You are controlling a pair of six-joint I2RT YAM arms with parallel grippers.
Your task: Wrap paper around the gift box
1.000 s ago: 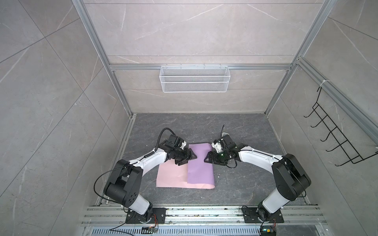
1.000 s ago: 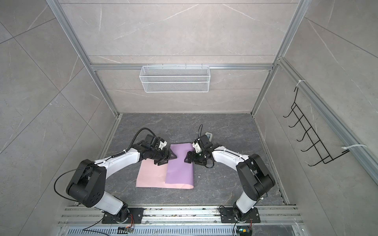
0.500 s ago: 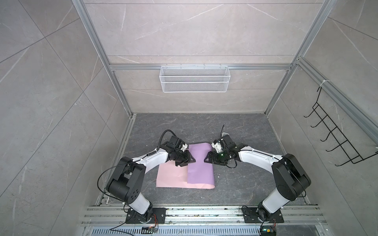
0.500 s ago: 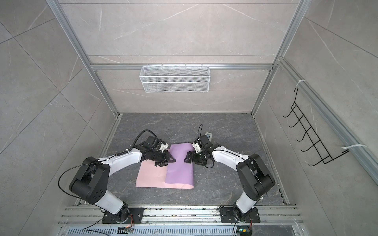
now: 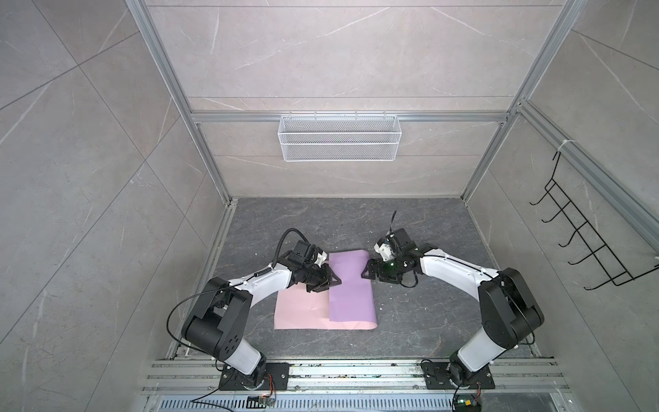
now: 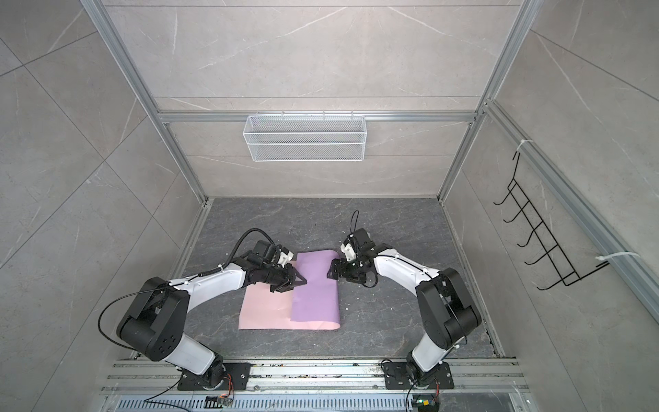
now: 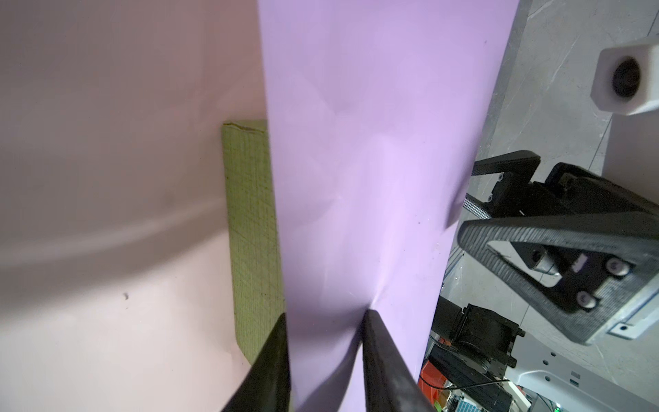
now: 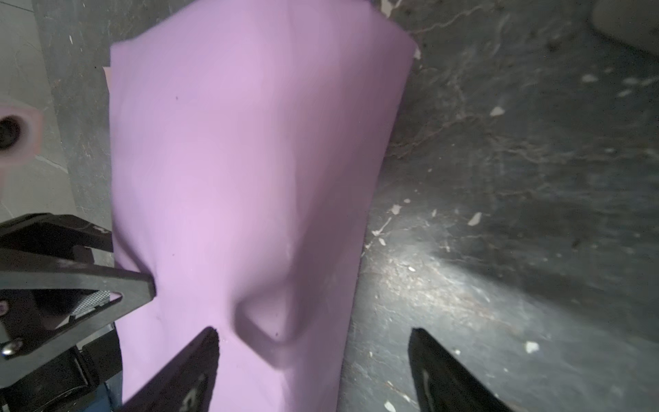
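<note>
The paper lies on the floor, its pale pink face [image 5: 301, 306] up and a lilac flap [image 5: 351, 285] folded over from the right. The olive-green gift box [image 7: 249, 232] shows only as a strip past the flap's edge in the left wrist view. It is hidden in both top views. My left gripper [image 7: 326, 321] [image 5: 337, 282] sits at the flap's left edge. Its jaws are drawn in on a narrow strip of lilac paper, which creases at one fingertip. My right gripper [image 8: 313, 335] [image 5: 367, 273] stands open at the flap's right edge, one finger over lilac [image 8: 249, 160] and one over bare floor.
A white wire basket [image 5: 338, 137] hangs on the back wall. A black hook rack [image 5: 588, 242] is on the right wall. Small white scraps [image 8: 474, 217] dot the dark stone floor to the right of the paper. Aluminium rails [image 5: 321, 374] run along the front.
My left gripper's jaws have narrowed from wide apart to a small gap at the flap's left edge. The right arm has moved a little back and to the right; the paper has hardly shifted.
</note>
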